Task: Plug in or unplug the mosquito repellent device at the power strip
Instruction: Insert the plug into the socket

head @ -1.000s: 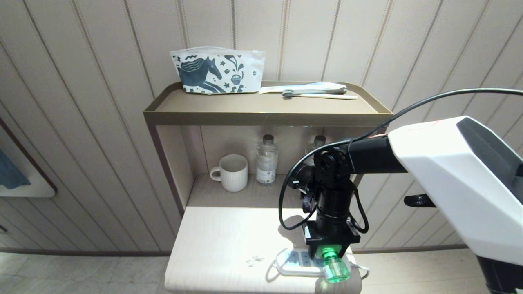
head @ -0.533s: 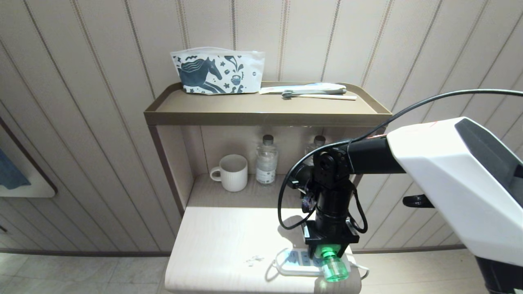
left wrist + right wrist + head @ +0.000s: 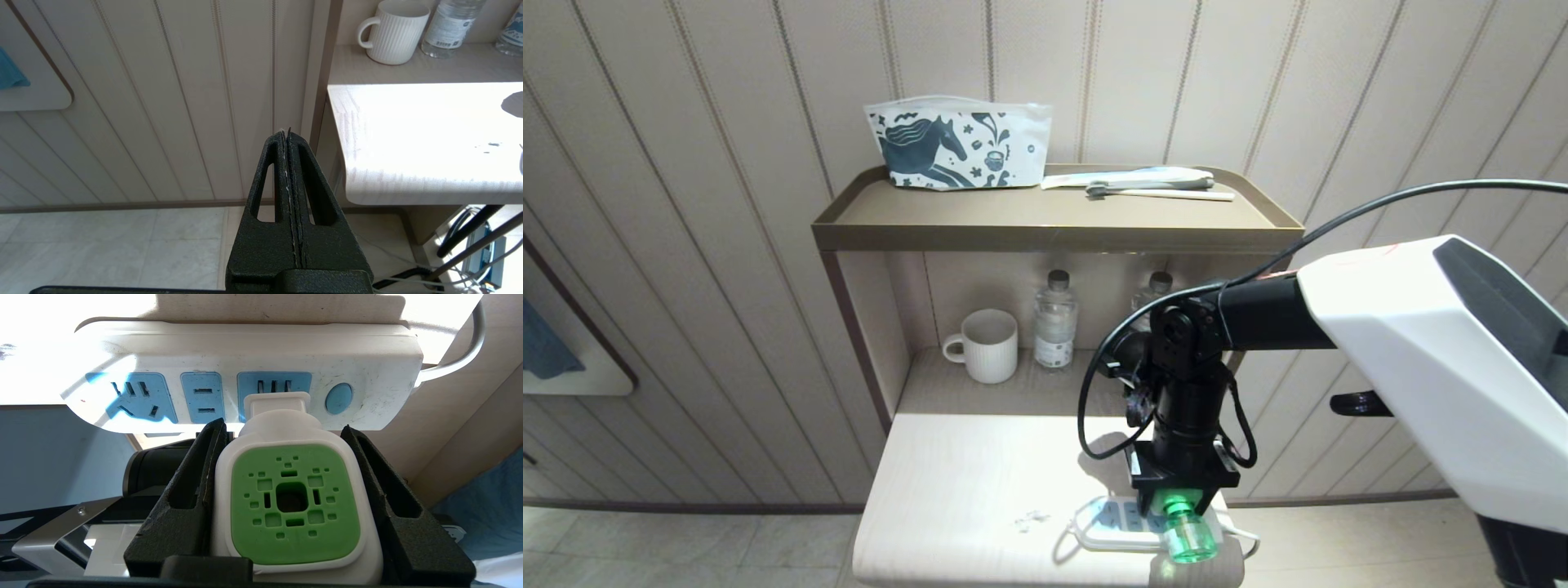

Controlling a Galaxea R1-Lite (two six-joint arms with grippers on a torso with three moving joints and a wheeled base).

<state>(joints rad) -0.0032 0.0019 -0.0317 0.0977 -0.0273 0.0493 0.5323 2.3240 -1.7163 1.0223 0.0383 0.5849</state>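
Right now the right gripper [image 3: 288, 498] is clamped on the mosquito repellent device [image 3: 292, 502], one black finger [image 3: 192, 490] pressed flat against each side of its white shell, with the green vented face turned toward the wrist. Ahead of the fingertips lies the power strip [image 3: 367, 359], and the device's plug block meets the socket group next to the round button [image 3: 338, 398]; I cannot tell whether the prongs are fully home or partly out. From the head camera, the little green bottle [image 3: 1191, 535] sticks out beyond the gripper, toward the near edge of the table [image 3: 964, 482]. I judge the device to be light, hard plastic, smooth enough to slip, so the flat sides of the shell are the sensible hold, as now; the bottle looks like the weak part and should not be squeezed or levered. The strip is also light and loose on the table, so I expect it to drag or lift unless the push or pull runs straight along the prongs. The table is pale, bright wood grain, set against a panelled wall, with a mug [image 3: 988, 345] and water bottle [image 3: 1056, 322] in the shelf behind the arm. Well away to the side, the left gripper [image 3: 288, 134] hangs idle with its fingers pressed together, near the table's edge.
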